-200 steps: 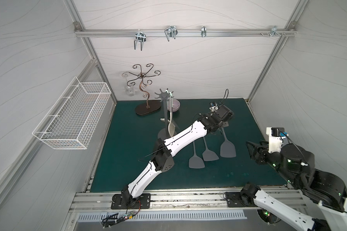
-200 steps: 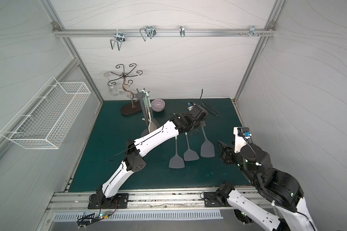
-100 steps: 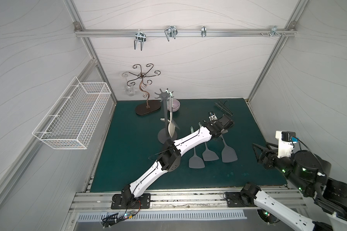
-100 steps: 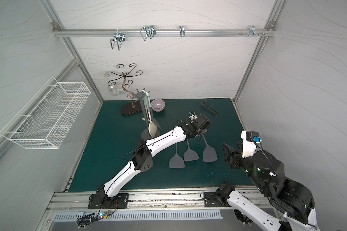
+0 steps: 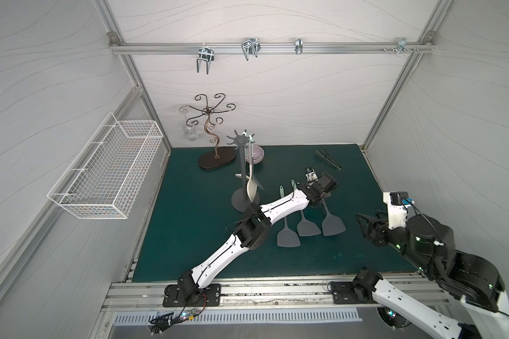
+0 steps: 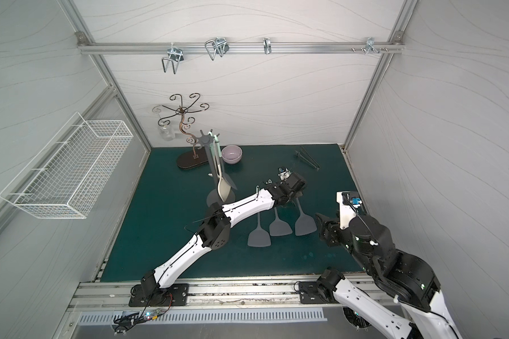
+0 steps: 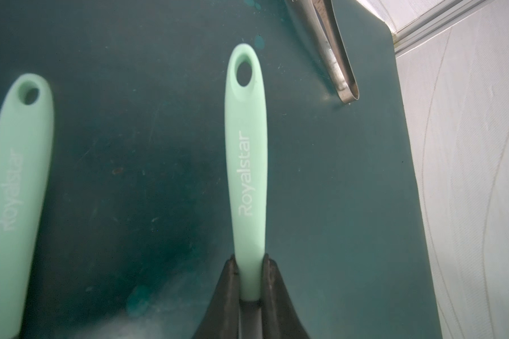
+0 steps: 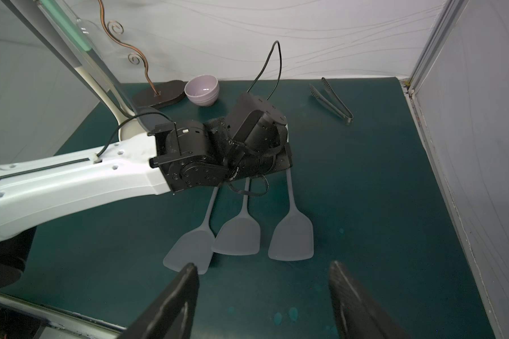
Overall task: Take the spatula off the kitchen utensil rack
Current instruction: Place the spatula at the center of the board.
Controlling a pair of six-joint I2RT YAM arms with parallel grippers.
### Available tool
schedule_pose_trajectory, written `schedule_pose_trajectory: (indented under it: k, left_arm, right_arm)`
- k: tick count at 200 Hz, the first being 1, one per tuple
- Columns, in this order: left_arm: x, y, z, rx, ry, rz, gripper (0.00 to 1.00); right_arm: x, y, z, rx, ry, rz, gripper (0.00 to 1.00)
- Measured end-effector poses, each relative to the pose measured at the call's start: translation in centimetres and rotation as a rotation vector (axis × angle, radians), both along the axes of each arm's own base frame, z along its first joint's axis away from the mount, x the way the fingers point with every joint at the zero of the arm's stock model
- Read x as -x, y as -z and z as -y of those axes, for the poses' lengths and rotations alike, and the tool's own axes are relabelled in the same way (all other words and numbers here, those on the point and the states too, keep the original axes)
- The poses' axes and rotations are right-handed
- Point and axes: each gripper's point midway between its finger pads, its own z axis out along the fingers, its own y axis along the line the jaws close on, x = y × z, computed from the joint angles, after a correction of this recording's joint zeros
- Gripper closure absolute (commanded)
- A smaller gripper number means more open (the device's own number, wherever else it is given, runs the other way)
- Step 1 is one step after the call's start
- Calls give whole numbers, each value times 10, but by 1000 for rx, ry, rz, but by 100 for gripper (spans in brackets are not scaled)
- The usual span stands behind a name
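Note:
My left gripper (image 7: 249, 261) is shut on the mint-green handle of a grey spatula (image 7: 247, 164). Its blade (image 5: 332, 224) is down at the green mat, rightmost of three spatulas side by side. In both top views the left wrist covers the gripper itself. The other two spatulas (image 8: 188, 252) (image 8: 237, 237) lie flat beside it. The kitchen utensil rack (image 5: 242, 173) (image 6: 209, 158) stands behind, and a cream spoon (image 5: 252, 190) hangs from one peg. My right gripper (image 8: 262, 270) (image 5: 362, 223) hovers open and holds nothing, well above the mat, to the right of the blades.
A bronze scrolled stand (image 5: 216, 155) and a lilac bowl (image 5: 254, 154) sit at the back of the mat. Metal tongs (image 5: 328, 158) lie at the back right. A white wire basket (image 5: 109, 173) hangs on the left wall. Hooks hang from the top rail.
The left arm has lowered the held spatula until its blade is at the mat beside the other two. The right arm has shifted slightly and its jaws stay open.

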Motion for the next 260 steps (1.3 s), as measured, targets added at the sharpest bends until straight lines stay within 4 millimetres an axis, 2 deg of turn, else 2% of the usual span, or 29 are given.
schedule_pose_trajectory:
  k: [30, 65, 113, 123, 138, 143, 209, 260]
  left_arm:
    - [-6, 7, -3, 1, 9, -5, 97]
    - [-9, 15, -3, 9, 19, -15, 88]
    - [-11, 23, -5, 15, 23, -21, 81]
    - [-11, 27, -6, 8, 23, -26, 76]
    - [-11, 33, -10, -12, 27, -32, 62]
    - [-11, 35, -11, -12, 24, -36, 60]
    - [-14, 34, -7, 12, 48, -27, 59]
    - [-11, 33, 5, 35, 155, -26, 61]
  right_arm:
    - [-5, 10, -9, 22, -13, -35, 28]
    - [-10, 12, -16, 21, -18, -50, 28]
    - [-14, 16, -23, 16, -23, -70, 28]
    - [-14, 16, -24, 12, -22, -72, 27]
    - [-14, 15, -24, 10, -22, -73, 27]
    - [-15, 15, -25, 10, -22, -73, 27]
    - [-16, 16, -26, 12, -18, -77, 27]
    - [-18, 16, -28, 9, -21, -79, 27]
